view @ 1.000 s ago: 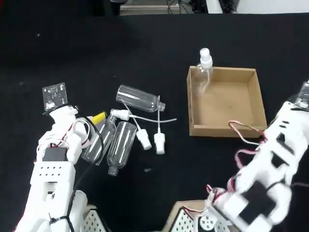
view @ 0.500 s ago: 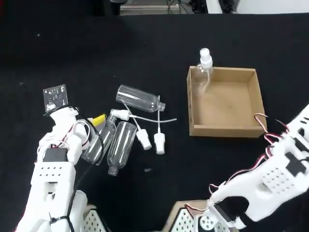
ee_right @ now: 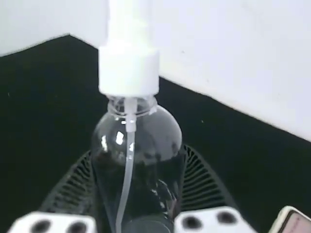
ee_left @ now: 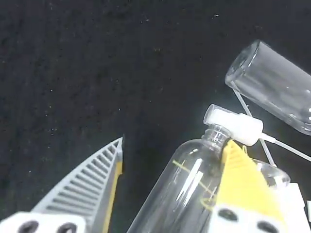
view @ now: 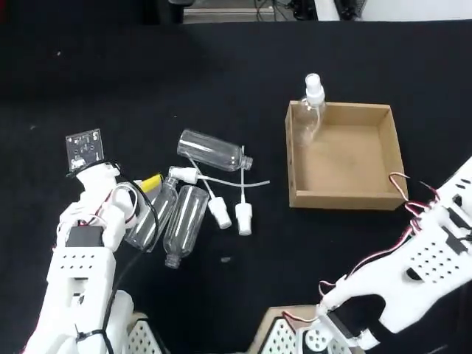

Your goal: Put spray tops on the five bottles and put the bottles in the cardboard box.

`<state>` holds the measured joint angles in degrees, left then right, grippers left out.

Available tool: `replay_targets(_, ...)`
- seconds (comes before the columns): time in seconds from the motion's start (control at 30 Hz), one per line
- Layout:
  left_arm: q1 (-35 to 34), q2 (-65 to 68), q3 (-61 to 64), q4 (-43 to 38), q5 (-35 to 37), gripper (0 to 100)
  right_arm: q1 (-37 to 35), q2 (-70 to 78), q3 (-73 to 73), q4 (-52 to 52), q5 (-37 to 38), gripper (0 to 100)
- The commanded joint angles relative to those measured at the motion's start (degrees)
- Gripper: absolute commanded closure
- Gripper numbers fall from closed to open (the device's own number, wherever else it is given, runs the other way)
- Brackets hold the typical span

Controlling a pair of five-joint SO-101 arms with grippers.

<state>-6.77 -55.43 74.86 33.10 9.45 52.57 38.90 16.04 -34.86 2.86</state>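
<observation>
Right hand (ee_right: pixel 138 160) back, bottle (ee_right: pixel 137 131) upright.

Both arms are built of white printed segments with black servo blocks. The left arm (view: pixel 80 265) is dotted with rows of small holes, and red, white and black cables are looped beside a small circuit board (view: pixel 82 147). The left end effector (ee_left: pixel 176 144) is formed of one grey ribbed finger (ee_left: pixel 92 184) and one yellow. Red and white wires are looped along the right arm (view: pixel 424 269); the right end effector (ee_right: pixel 138 174) is ribbed in black.
</observation>
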Motion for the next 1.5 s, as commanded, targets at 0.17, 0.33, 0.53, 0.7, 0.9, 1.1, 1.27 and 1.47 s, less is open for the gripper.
replay_targets(0.17, -0.57, -0.88, -0.84, -1.23, 0.26, 70, 0.88, 0.04, 4.35, -13.54, 0.35, 97.3)
replay_targets(0.33, -0.48, -0.88, -0.75, -1.23, 0.26, 70, 0.53, 0.04, 4.35, -9.67, 1.85, 84.7)
replay_targets(0.53, -0.48, -0.88, -0.75, -1.23, 0.26, 70, 0.53, 0.04, 4.26, -9.32, 1.85, 83.9)
replay_targets(0.7, -0.48, -0.88, -0.75, -1.23, 0.26, 70, -0.7, 0.13, 4.53, -9.32, 3.16, 81.9)
replay_targets(0.9, -0.57, -0.88, -0.75, -1.23, 0.18, 70, -2.11, 0.22, 4.7, -9.32, 4.04, 70.3)
replay_targets(1.1, -0.57, -0.88, -0.75, -1.23, 0.18, 70, -1.85, 0.04, 4.7, -9.32, 3.87, 70.1)
replay_targets(1.27, -0.57, -0.88, -0.75, -1.23, 0.18, 70, -1.58, -0.13, 4.7, -9.32, 4.13, 70.1)
replay_targets(1.47, -0.57, -0.88, -0.84, -1.23, 0.18, 70, -2.2, -4.7, 9.36, -9.23, 3.96, 69.8)
